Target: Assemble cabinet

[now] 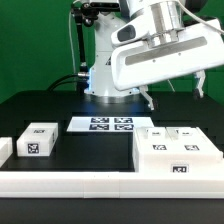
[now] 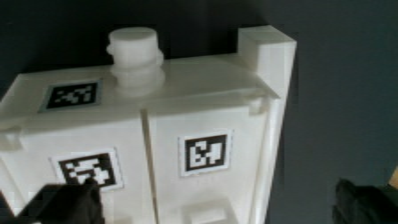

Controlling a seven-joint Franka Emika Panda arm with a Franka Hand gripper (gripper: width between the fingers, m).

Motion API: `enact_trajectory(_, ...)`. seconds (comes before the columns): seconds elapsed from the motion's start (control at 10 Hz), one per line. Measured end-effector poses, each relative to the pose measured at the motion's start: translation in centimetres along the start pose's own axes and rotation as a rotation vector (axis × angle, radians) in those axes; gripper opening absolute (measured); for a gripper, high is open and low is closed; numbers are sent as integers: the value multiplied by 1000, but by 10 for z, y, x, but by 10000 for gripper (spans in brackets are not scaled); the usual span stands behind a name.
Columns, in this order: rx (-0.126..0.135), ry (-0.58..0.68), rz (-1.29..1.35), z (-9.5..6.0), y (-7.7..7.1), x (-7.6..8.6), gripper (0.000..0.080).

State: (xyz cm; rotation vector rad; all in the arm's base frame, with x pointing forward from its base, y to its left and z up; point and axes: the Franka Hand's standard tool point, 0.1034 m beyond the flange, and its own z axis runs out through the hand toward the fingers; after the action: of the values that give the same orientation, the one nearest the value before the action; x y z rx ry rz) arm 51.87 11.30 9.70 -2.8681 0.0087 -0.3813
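1. The gripper (image 2: 217, 200) stands with its jaws wide apart and nothing between them. In the wrist view its two dark fingers (image 2: 63, 202) show at opposite edges of the picture.
2. The cabinet (image 2: 160, 130) lies below the open hand, and the wrist view looks down on its tagged white face. One finger is over it and the other out past its side, neither touching it.
3. A short round knob (image 2: 134, 47) and a taller square post (image 2: 267, 55) stick out of the cabinet at the end farther from the fingers.
4. In the exterior view the arm (image 1: 150, 50) hangs above the table (image 1: 50, 105). The hand is above and just behind the cabinet (image 1: 178, 155), which lies on the table at the exterior view's right, near the front.
5. The marker board (image 1: 108, 124) lies flat beside the cabinet, toward the exterior view's left and a little farther back.
6. A white block (image 1: 38, 141) with several tags lies well apart from the cabinet, at the exterior view's left.
7. A white rail (image 1: 70, 183) runs along the table's front edge, just in front of the cabinet.
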Motion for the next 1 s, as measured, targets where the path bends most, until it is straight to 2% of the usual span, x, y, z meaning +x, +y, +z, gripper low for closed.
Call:
enact_trajectory(0.1,-3,-36,-3,2,-1,-7,649)
enact_trajectory(0.3,-5,-57,-18,4,10,-11,649)
enact_trajectory(0.5,8,-64,-18,10,34,-14,649)
enact_trajectory(0.7,46,-70,-30,16,59,-16,649)
enact_trajectory(0.8,61,-68,10,16,53,-15,649)
enact_trajectory(1.0,55,-71,25,14,28,-14,649)
